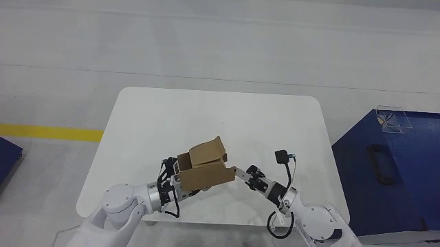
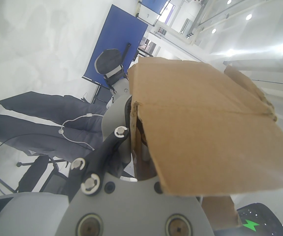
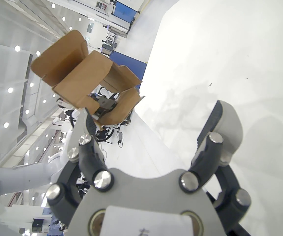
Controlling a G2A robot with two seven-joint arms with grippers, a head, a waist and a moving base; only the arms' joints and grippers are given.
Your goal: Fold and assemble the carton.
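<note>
One carton (image 1: 205, 168), left claw (image 2: 132, 138) partly hidden

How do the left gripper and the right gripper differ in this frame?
The left gripper is shut on a wall of the carton, holding it off the table; the right gripper is open and empty. The left gripper is partly inside the carton, while the right gripper sits just outside its opposite edge; contact there is unclear. Both are at the carton, above the table.

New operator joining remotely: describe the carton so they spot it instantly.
Find the white table, then its edge nearest the robot. Held above it in the left hand is the carton: the only brown cardboard thing, flaps open.
</note>
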